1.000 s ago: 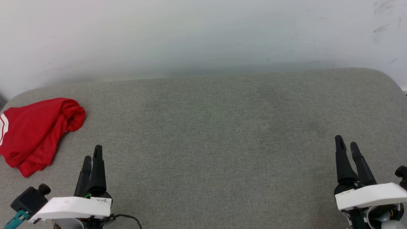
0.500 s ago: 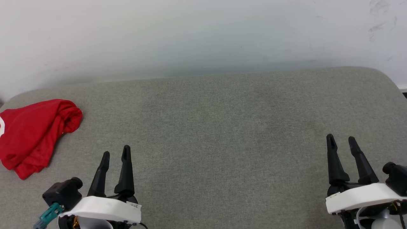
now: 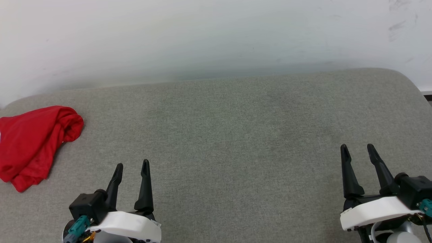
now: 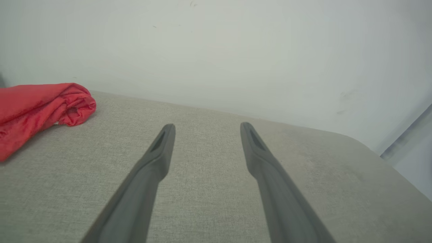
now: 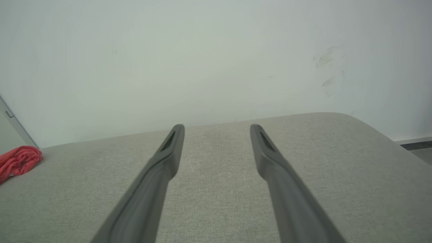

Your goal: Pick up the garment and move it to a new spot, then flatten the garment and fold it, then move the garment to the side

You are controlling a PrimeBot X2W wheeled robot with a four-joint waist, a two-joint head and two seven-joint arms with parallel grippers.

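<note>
Right now the garment (image 3: pixel 35 143) is lying as a loose red bundle at the far left of the grey cushion (image 3: pixel 236 135), with one rolled end pointing toward the middle and its other side running off the edge of the head view. It is looking bunched rather than folded, so you are most likely facing the first pick-up.

Your left gripper (image 3: pixel 132 164) is hovering high at the near side of the cushion, well apart from the bundle and to its right. Its two dark fingers are standing apart and holding nothing. Your right gripper (image 3: pixel 357 146) is waiting far across on the other side, its fingers likewise spread and empty.

For a clean pick-up, you should be swinging the left arm toward the bundle and aiming at the rolled end, which is sitting highest and closest to you. Be coming down with the fingers straddling that thick fold so you are pinching several layers, not skimming one thin sheet. The fabric is looking light and slippery, so be closing fully before lifting. Watch the hidden far side as you are raising it, since a trailing sleeve could be dragging. The wide bare middle of the cushion is offering plenty of room for spreading it out.
</note>
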